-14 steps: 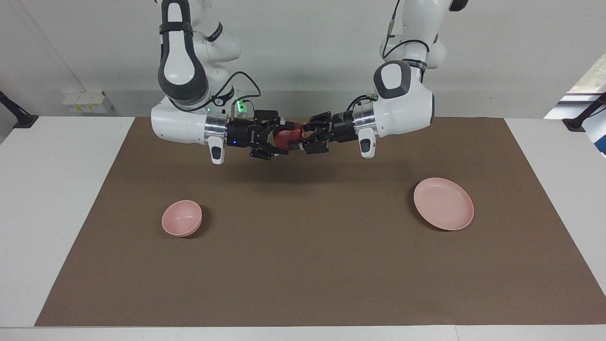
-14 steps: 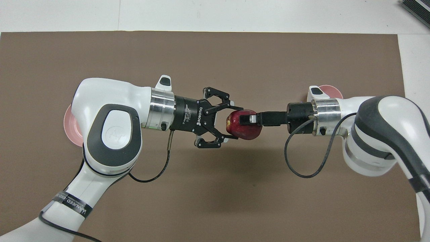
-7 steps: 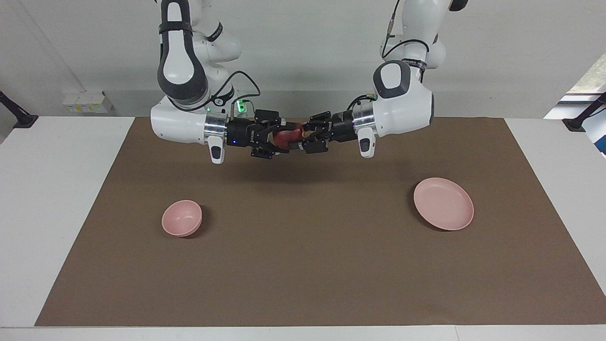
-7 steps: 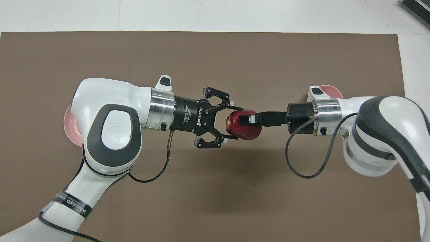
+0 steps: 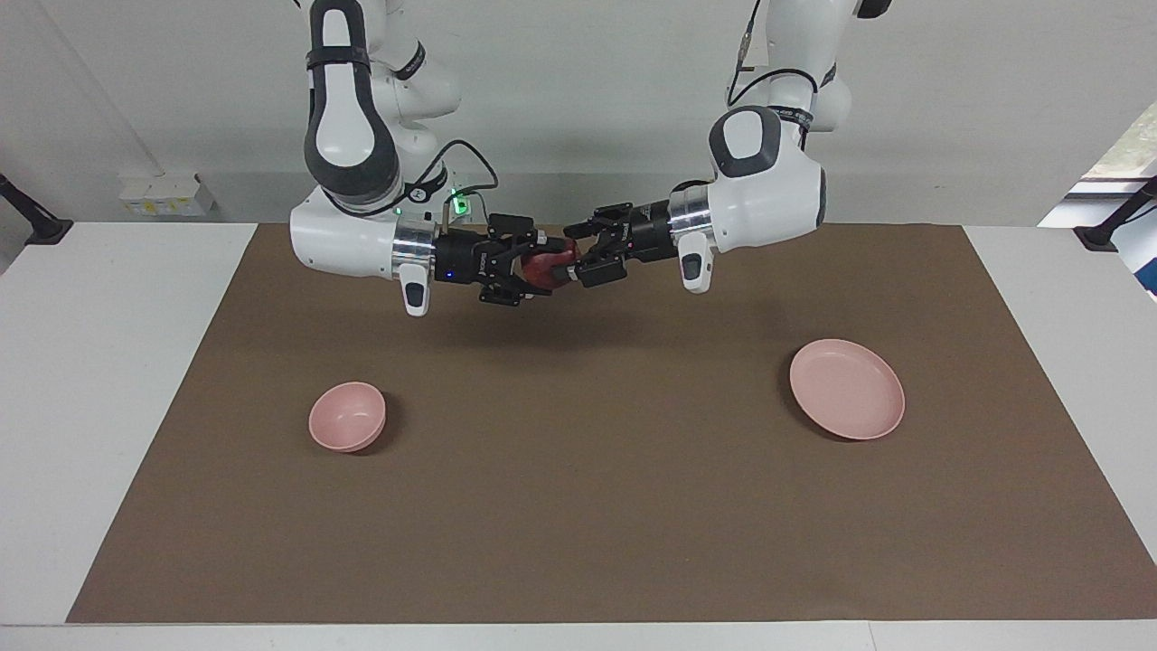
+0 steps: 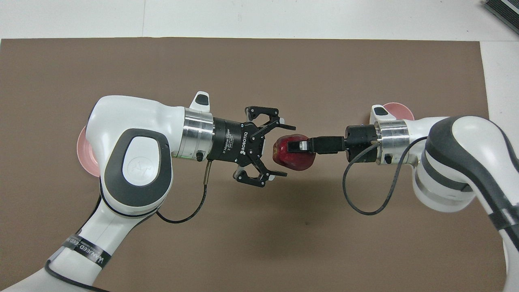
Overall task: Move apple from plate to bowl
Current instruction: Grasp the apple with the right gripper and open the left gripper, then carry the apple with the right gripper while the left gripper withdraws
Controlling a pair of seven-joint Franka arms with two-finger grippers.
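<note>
The dark red apple (image 6: 288, 155) hangs in the air over the middle of the brown mat, between the two grippers; it also shows in the facing view (image 5: 543, 266). My right gripper (image 6: 298, 152) is shut on the apple, one finger across its top, and shows in the facing view (image 5: 540, 263). My left gripper (image 6: 286, 150) is open beside the apple, its fingers spread clear of it, and shows in the facing view (image 5: 578, 256). The pink plate (image 5: 847, 389) lies bare toward the left arm's end. The pink bowl (image 5: 347, 416) stands toward the right arm's end.
The brown mat (image 5: 578, 506) covers most of the white table. In the overhead view the left arm hides most of the plate (image 6: 83, 152) and the right arm hides most of the bowl (image 6: 399, 110).
The left gripper's fingers have spread off the apple, which they touched before. The right gripper keeps its hold on the apple. Both hands have shifted slightly.
</note>
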